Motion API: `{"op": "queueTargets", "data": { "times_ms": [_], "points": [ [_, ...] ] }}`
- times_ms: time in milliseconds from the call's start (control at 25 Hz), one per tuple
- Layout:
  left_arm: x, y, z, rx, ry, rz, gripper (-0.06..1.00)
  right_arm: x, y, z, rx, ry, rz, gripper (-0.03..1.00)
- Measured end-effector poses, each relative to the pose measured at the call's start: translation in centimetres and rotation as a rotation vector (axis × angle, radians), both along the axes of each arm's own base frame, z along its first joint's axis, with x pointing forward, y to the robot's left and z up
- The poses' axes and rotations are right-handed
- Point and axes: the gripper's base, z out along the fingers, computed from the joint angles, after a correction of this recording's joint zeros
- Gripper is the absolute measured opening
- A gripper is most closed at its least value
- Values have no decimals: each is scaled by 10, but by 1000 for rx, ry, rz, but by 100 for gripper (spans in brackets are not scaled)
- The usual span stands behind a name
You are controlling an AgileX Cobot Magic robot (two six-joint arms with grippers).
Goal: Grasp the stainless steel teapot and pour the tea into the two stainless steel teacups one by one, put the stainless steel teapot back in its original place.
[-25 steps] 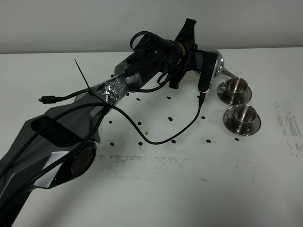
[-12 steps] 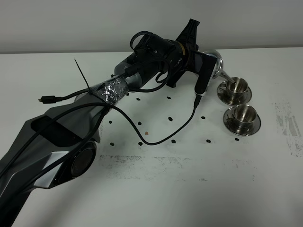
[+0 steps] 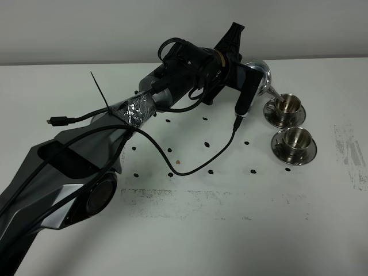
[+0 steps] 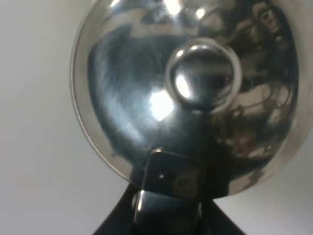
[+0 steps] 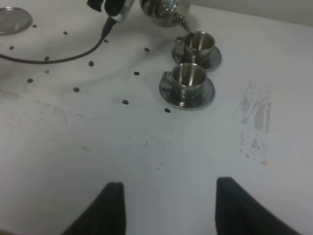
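The stainless steel teapot point(image 3: 263, 76) is held above the table at the back right, its thin spout pointing down toward the far teacup point(image 3: 285, 107). My left gripper point(image 3: 252, 73) is shut on the teapot's handle. The left wrist view is filled by the teapot's lid and knob point(image 4: 202, 78), with the gripper point(image 4: 168, 196) clamped at its edge. The near teacup point(image 3: 295, 141) stands on its saucer just in front of the far one. The right wrist view shows the teapot point(image 5: 161, 9), the far cup point(image 5: 198, 43) and the near cup point(image 5: 188, 77). My right gripper point(image 5: 173, 205) is open and empty, well short of the cups.
A black cable point(image 3: 213, 161) hangs from the left wrist and loops over the table. Small black dots point(image 3: 206, 144) mark the white tabletop. A round steel disc point(image 5: 12, 19) lies at the far left in the right wrist view. A scuffed patch point(image 5: 254, 120) lies right of the cups.
The left wrist has turned slightly and the teapot has turned with it, its spout staying over the far teacup. The cups have not moved.
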Motion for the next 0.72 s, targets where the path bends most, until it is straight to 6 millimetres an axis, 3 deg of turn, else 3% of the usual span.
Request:
{"op": "queueTargets", "data": {
  "times_ms": [720],
  "points": [
    [2, 0, 2, 5, -35, -9, 16, 0, 0, 0, 0, 0, 0, 41]
  ]
}}
